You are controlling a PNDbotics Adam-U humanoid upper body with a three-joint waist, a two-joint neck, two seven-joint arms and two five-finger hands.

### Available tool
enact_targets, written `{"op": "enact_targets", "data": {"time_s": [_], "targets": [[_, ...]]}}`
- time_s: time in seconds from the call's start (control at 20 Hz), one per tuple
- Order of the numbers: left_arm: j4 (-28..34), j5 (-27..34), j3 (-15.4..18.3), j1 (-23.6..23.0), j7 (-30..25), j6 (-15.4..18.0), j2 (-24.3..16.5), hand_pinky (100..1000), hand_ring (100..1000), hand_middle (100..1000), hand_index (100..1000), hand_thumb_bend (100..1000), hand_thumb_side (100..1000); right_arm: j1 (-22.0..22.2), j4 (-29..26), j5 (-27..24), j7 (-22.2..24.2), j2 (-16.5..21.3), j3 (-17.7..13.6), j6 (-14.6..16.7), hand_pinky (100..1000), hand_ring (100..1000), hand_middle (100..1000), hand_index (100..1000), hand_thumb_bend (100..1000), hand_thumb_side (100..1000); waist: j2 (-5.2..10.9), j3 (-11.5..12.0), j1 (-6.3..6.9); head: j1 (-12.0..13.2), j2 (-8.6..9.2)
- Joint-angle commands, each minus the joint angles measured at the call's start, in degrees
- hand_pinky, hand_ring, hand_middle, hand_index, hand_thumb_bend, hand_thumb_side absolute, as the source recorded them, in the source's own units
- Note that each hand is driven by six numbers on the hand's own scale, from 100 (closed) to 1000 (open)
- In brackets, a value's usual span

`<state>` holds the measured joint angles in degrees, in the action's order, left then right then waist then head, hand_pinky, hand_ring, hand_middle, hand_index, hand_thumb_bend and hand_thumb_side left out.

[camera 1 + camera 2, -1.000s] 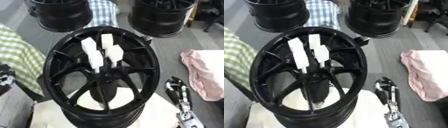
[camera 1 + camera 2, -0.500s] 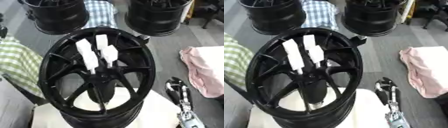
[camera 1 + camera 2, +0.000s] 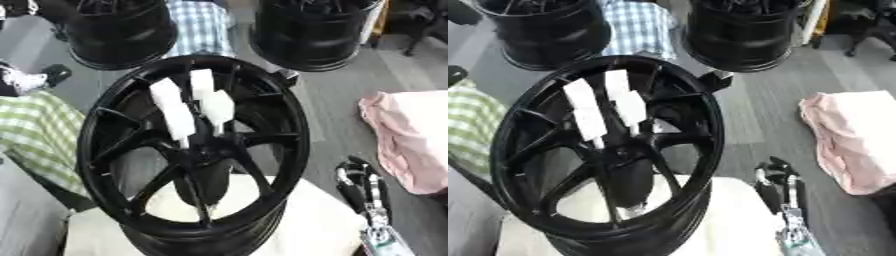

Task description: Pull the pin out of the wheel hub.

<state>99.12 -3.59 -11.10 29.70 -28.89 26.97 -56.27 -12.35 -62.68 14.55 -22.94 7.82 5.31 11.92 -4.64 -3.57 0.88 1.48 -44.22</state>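
**Pins stand in the hub, hand waits off to the side**

The black wheel hub (image 3: 194,155) sits tilted on a pale cushion (image 3: 315,235), its open face turned up toward the robot. White pins (image 3: 188,107) rise from around the centre of the spokes: blocky, elongated pieces, leaning up and away, close together and perhaps touching. How they seat in the hub is hidden by the spokes.

The right hand (image 3: 363,182) shows low at the wheel's near-right rim, close beside it but not on it. Its dark fingers point upward, lying fairly straight and holding nothing. The pins are up and well to the left of that hand, past the rim and over the hub's middle. The left hand is partly in view at the upper left edge.

By the look of it, a pin is light and stiff, probably plastic or foam, and smooth-sided, so it may slip if pinched at the tip. I'd take it low on the shaft, thumb opposite fingers across the flat sides, and draw along its own lean. The wheel looks heavy enough to stay put, though on a soft cushion it could rock. The neighbouring pin crowds the grasp.
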Motion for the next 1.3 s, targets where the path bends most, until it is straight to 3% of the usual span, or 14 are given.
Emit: {"op": "enact_targets", "data": {"time_s": [0.05, 0.3, 0.6, 0.75, 0.9, 1.3], "targets": [[0.69, 0.00, -3.80, 2.27, -2.75, 2.26, -4.24, 813, 804, 780, 870, 326, 422, -0.61, -0.49, 0.44, 0.23, 0.57, 0.05, 0.11, 753, 612, 670, 818, 100, 523, 1.05, -0.05, -0.02, 0.14, 0.15], [-4.94, -3.84, -10.65, 7.28, -6.96, 3.40, -0.95, 806, 801, 784, 880, 304, 436, -0.34, -0.36, 0.44, 0.18, 0.64, -0.06, 0.09, 753, 612, 670, 818, 100, 524, 1.35, 0.34, -0.01, -0.26, 0.12], [-13.37, -8.31, -18.32, 15.00, -12.29, 2.45, 5.47, 816, 776, 800, 885, 259, 404, 0.00, -0.27, 0.30, -0.01, 0.65, -0.30, 0.03, 753, 613, 671, 819, 100, 525, 1.65, 1.05, -0.18, -1.30, 0.10], [-16.66, -9.77, -18.52, 17.82, -15.40, 3.34, 8.20, 834, 799, 826, 898, 272, 390, 0.07, -0.22, 0.28, -0.06, 0.60, -0.35, 0.02, 753, 613, 671, 819, 100, 525, 1.75, 1.20, -0.23, -1.65, 0.10], [-18.12, -9.03, -16.31, 20.06, -22.09, 3.79, 10.10, 854, 824, 851, 906, 282, 375, 0.15, -0.21, 0.27, -0.08, 0.55, -0.37, 0.04, 753, 613, 671, 819, 100, 525, 1.81, 1.28, -0.26, -1.82, 0.10], [-20.73, -12.48, -17.31, 22.37, -23.07, 7.91, 12.37, 881, 858, 879, 914, 323, 349, 0.10, -0.33, 0.47, 0.06, 0.56, -0.24, 0.16, 753, 613, 671, 818, 100, 525, 1.76, 0.98, -0.01, -1.69, 0.10]]}}
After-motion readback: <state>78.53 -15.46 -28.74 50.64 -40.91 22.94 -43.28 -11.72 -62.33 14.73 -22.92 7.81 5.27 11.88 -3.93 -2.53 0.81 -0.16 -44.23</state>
